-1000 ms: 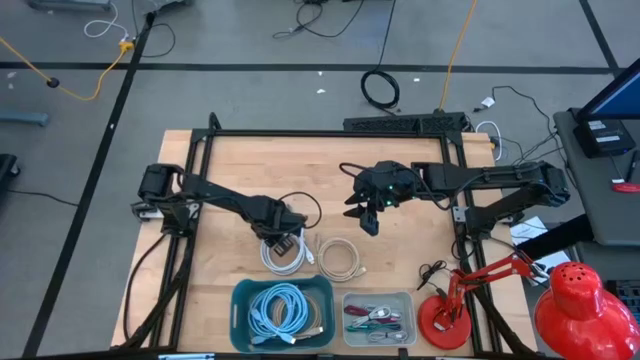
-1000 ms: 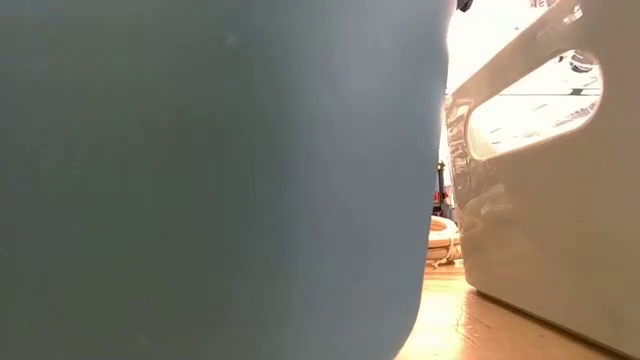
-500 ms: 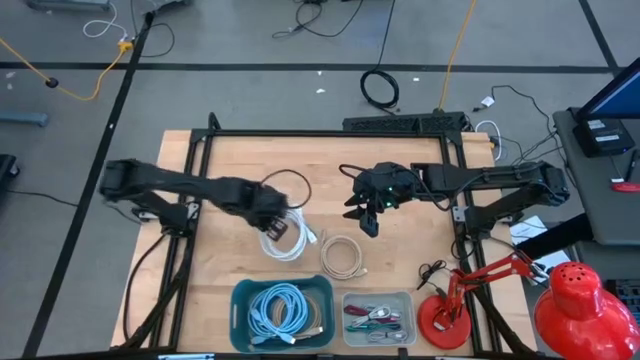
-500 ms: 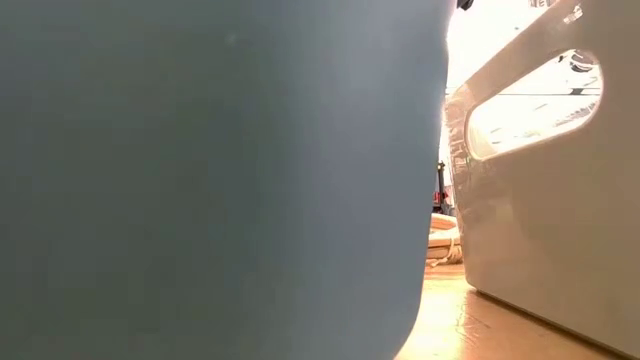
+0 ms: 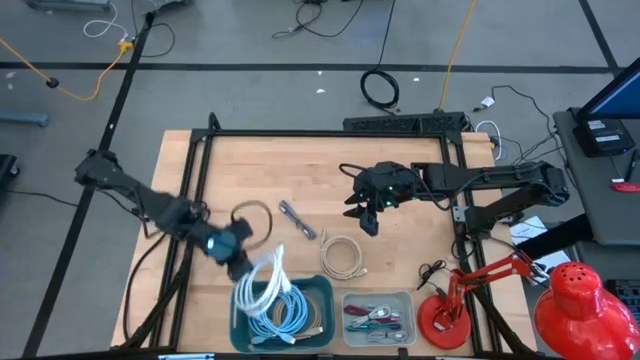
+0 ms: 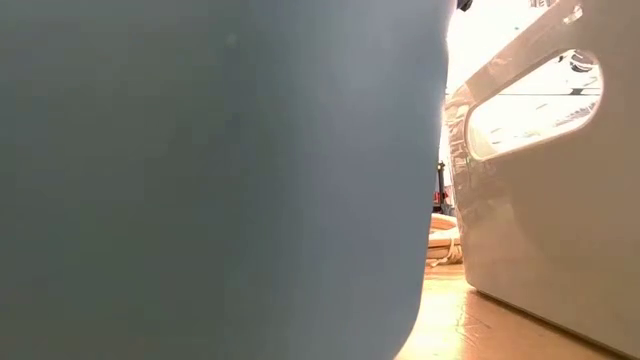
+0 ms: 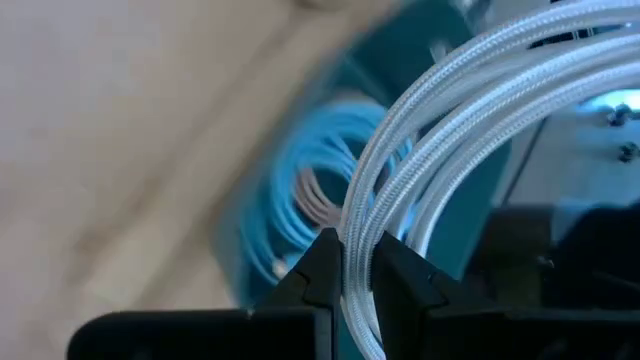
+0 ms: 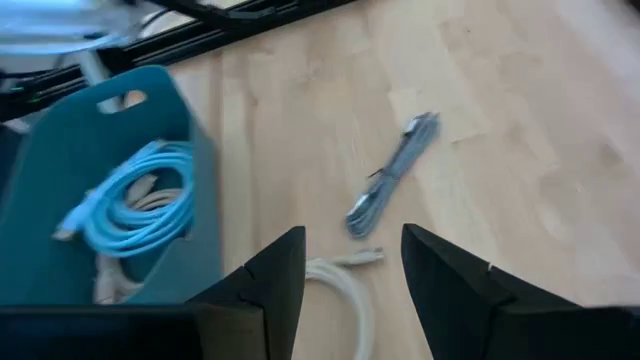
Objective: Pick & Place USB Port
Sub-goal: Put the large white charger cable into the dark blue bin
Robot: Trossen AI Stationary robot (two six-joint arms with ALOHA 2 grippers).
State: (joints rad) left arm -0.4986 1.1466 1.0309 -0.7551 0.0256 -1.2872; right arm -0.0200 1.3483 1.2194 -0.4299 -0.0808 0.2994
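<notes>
1. White braided cable hangs in loops from the left tool, whose jaws are pinched nearly closed on its strands, as the left wrist view shows.
2. That tool sits at the lower left of the high view, just beside the upper left corner of the teal bin, with the cable held in the air above the bin.
3. Blue cable lies coiled inside the bin.
4. Right tool hovers at mid-frame above the bench, its jaws partly open and holding nothing.
5. Grey bundled cable lies on the bench between the two tools.
6. Beige cable is coiled on the bench, lower centre, just above the grey tray.
</notes>
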